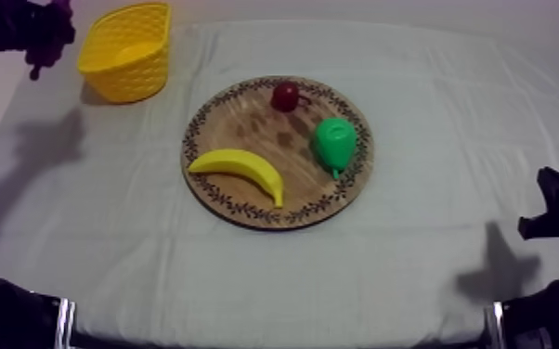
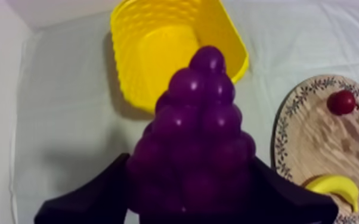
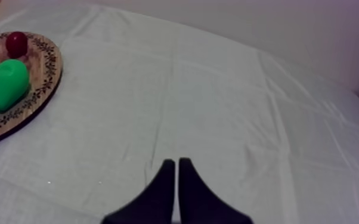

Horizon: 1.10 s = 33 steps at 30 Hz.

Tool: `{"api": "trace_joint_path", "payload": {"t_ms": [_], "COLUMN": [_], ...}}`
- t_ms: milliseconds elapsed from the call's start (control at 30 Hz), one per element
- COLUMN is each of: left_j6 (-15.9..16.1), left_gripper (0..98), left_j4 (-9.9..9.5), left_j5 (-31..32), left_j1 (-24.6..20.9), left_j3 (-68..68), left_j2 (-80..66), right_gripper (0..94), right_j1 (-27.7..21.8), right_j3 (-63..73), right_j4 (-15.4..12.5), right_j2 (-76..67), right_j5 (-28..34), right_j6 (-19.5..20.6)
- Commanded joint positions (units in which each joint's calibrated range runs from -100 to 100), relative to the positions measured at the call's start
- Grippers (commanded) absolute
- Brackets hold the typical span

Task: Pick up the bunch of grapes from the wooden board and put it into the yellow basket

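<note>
My left gripper (image 2: 189, 198) is clamped on the bunch of grapes (image 2: 197, 128). A black finger (image 2: 89, 199) presses in at each side of the bunch's broad end. The bunch's long axis runs straight out from the gripper. Its narrow tip, a single grape, points away from the fingers and towards the yellow basket (image 2: 139, 42). In the left wrist view that tip shows against the basket's near rim and inner wall.

The bunch is a glossy, deep purple cone of round grapes packed tightly, wide at the gripper and tapering in tiers to the tip.

From the top view, my left arm comes in at the upper left and holds the bunch just beside the basket's left side. That is well apart from the round wooden board (image 1: 211, 193). I cannot tell from the pictures whether the bunch is over the basket's opening or just short of it. The basket stands upright on the grey-white cloth (image 1: 432, 251), at the far left of the table.

On the board lie a yellow banana (image 1: 240, 170) at the near left, a green pear (image 1: 334, 142) at the right and a small red fruit (image 1: 286, 96) at the far edge.

My right gripper (image 3: 176, 182) has its fingers pressed together into a narrow wedge with nothing in them. It hangs over bare cloth to the right of the board.
</note>
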<state>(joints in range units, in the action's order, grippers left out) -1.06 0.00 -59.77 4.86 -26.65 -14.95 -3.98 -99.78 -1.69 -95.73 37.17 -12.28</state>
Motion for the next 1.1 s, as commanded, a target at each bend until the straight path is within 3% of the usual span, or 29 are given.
{"api": "trace_joint_path", "payload": {"t_ms": [0,567,1067], "left_j6": [-0.38,-2.54,-2.17], "left_gripper": [50.9,50.7,50.3], "left_j4": [-0.31,-1.76,-1.40], "left_j5": [0.05,-1.33,-0.18], "left_j1": [0.23,0.16,-0.74], "left_j3": [4.17,33.63,44.05], "left_j2": [5.35,31.15,50.08], "right_gripper": [0.5,0.5,0.5], "right_j1": [0.00,0.00,0.00], "right_j3": [0.01,0.01,0.01], "right_j4": [0.01,0.01,0.01], "right_j2": [-0.02,-0.02,-0.02], "right_j5": [0.01,0.01,0.01], "right_j6": [0.00,0.00,0.00]}}
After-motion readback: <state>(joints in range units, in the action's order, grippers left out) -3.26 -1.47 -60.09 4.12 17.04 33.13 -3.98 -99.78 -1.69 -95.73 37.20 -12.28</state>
